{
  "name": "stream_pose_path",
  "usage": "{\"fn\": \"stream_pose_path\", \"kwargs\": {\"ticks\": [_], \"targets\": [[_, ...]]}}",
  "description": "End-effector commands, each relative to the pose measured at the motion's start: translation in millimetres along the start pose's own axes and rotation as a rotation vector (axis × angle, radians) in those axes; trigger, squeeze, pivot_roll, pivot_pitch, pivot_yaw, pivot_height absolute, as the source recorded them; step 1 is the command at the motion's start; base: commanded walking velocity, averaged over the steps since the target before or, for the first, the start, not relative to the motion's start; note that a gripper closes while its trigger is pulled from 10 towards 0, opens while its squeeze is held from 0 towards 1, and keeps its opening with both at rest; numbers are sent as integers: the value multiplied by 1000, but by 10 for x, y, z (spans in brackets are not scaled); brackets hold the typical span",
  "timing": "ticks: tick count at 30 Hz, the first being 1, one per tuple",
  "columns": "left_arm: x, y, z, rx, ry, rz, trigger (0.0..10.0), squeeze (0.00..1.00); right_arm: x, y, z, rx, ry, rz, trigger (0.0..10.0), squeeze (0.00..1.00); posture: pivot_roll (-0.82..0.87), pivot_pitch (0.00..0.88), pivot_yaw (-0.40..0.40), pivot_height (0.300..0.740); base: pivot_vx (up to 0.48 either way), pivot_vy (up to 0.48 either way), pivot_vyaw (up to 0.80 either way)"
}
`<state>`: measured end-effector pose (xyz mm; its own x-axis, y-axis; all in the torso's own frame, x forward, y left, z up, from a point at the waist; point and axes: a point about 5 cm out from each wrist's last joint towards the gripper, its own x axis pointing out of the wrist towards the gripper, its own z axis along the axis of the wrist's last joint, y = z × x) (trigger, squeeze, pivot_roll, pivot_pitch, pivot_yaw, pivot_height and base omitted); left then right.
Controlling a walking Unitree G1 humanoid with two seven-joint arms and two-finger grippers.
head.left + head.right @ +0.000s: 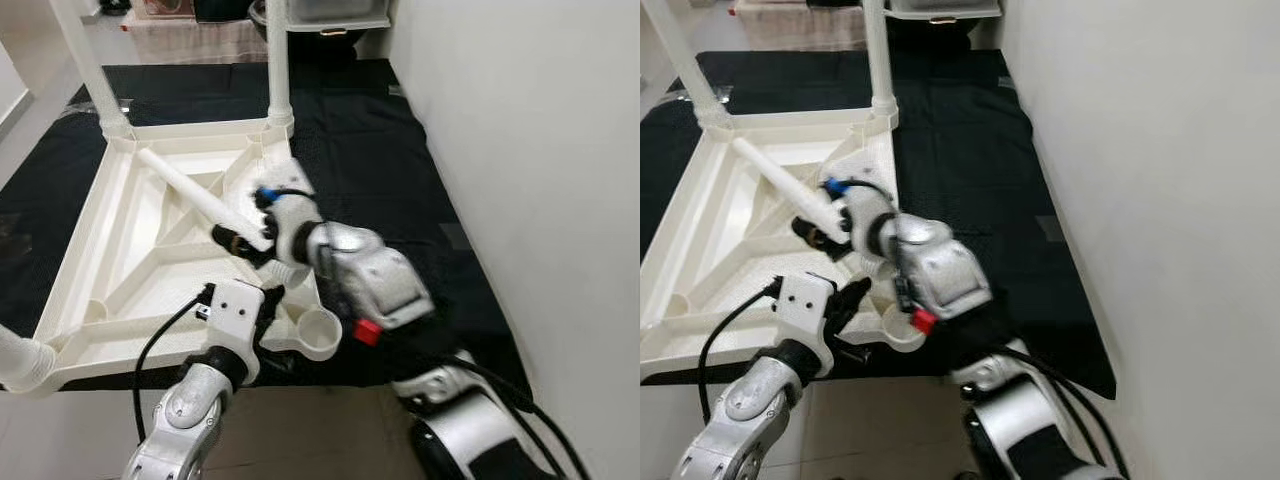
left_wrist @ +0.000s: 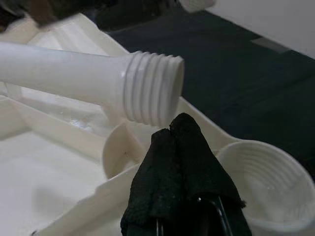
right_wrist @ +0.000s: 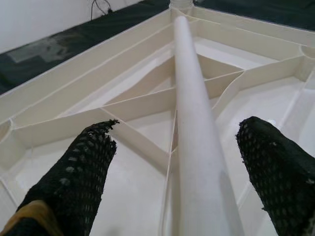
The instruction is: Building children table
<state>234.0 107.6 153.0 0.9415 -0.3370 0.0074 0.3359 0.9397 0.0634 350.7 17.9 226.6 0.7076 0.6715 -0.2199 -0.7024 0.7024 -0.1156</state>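
Presently, the white plastic tabletop point(image 1: 150, 260) lies upside down on a black cloth point(image 1: 370, 170) spread over a table, beside a white wall point(image 1: 540, 180). Two legs point(image 1: 278, 60) already stand upright in its far corner sockets.

Right gripper point(image 1: 245, 232): positioned over the near right part of the tabletop's ribbed underside. Its fingers point(image 3: 83, 167) are spread wide, one on each side of a loose white leg point(image 1: 195, 195); in the right wrist view a gap shows between each finger and the leg, so no clamping contact can be confirmed. The loose leg lies tilted, running from the far left of the underside toward the near right.

Left gripper point(image 2: 179, 172): held low at the near edge of the tabletop, fingers pressed together with nothing between them. Their tips sit just below the threaded end point(image 2: 152, 88) of the loose leg, close to it; contact cannot be determined. An open threaded corner socket point(image 1: 320, 330) lies just beside this gripper.
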Motion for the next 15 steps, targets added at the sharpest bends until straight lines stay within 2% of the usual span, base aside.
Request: {"fn": "stream_pose_path", "kwargs": {"ticks": [1,2,5,6,7,8,14,15], "targets": [[-36,30,-35,18,27,12,10000,0,32,-31,-66,-12,36,-44,10000,0,43,151,-51,740,0,0,0],[-62,43,-40,23,30,22,10000,0,66,-137,-136,-26,101,-119,10000,0,48,154,-54,740,0,0,0],[-74,44,-39,25,31,25,10000,0,68,-182,-159,-35,123,-141,10000,0,51,158,-60,740,0,0,0],[-93,38,-43,26,33,24,10000,0,65,-204,-165,-52,141,-134,10000,451,49,164,-62,740,0,0,0],[-106,31,-47,28,35,24,10000,0,63,-215,-176,-48,157,-127,10000,847,49,164,-62,740,0,0,0],[-118,22,-50,28,38,21,10000,0,74,-207,-183,-38,165,-107,10000,1000,50,169,-64,740,0,0,0],[-130,4,-53,27,44,13,10000,0,147,-195,-172,-29,163,-105,10000,1000,55,175,-70,740,0,0,0],[-133,-7,-50,27,44,11,10000,0,175,-188,-150,-39,166,-110,10000,318,59,176,-75,740,0,0,0]]}}
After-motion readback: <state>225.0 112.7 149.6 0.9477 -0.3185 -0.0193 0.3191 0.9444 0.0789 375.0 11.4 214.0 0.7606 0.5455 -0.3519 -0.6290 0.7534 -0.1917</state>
